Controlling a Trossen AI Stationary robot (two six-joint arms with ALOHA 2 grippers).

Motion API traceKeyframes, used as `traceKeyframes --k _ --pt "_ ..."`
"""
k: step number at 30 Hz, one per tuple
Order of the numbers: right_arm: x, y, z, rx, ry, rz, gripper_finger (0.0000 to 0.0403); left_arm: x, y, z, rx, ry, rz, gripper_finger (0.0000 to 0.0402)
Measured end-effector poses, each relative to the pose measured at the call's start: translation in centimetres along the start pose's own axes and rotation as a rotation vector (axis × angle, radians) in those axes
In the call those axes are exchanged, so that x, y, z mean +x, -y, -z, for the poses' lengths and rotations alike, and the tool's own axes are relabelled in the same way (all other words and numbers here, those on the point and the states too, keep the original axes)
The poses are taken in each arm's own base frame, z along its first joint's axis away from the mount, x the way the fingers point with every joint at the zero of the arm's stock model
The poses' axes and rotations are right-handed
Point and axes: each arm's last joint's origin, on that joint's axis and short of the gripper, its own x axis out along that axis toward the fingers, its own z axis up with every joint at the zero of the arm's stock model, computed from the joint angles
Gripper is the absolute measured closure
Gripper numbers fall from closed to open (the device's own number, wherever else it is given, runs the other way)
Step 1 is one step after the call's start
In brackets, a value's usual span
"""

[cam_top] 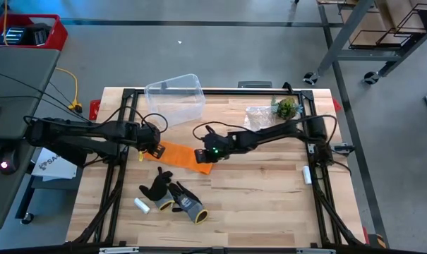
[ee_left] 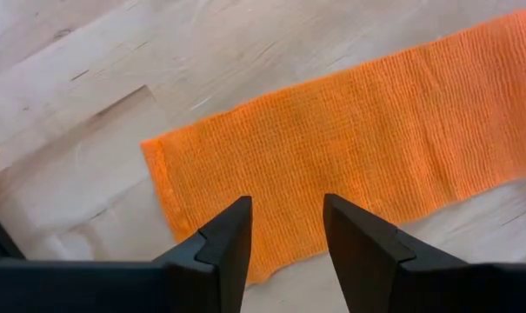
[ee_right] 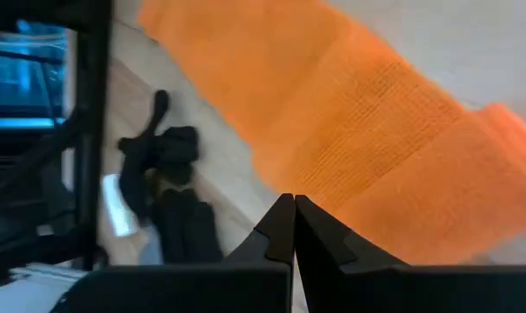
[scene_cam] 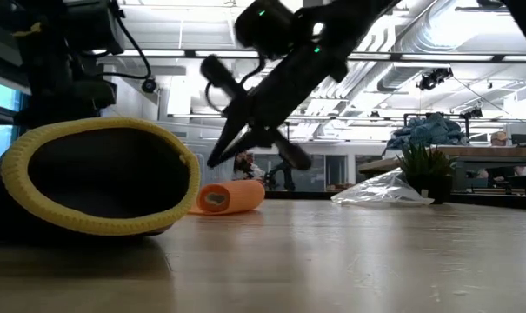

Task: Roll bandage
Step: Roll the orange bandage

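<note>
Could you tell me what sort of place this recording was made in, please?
Probably a robotics lab or workshop: a wooden table ringed by a black frame, wheeled metal racks on a grey floor, and an open hall with exposed ceiling ducts.

Bright orange bandage (cam_top: 181,155), black-grey gloves (cam_top: 172,197) with yellow cuffs, pale wood table (cam_top: 255,190)

I have the left arm stretched in low from the left side, its left gripper (ee_left: 284,230) pointed down at the table with the two fingers (ee_left: 228,239) standing apart. My right arm reaches in from the right toward the middle, and the right gripper (ee_right: 294,228) has its fingers pressed tight together, tips angled downward.
</note>
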Motion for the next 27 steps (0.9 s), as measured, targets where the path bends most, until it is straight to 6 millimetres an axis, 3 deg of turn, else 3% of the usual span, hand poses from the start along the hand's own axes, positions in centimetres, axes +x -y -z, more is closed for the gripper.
traceKeyframes --k 8,27 --pt "2.1 -0.8 -0.6 -0.052 -0.036 0.120 0.0403 0.0 0.0 0.0 0.001 -0.005 0.001 0.0261" --pt "1.0 0.4 0.4 -0.187 -0.151 0.379 0.0403 0.0 0.6 -0.4 -0.044 0.039 0.059 0.0261"
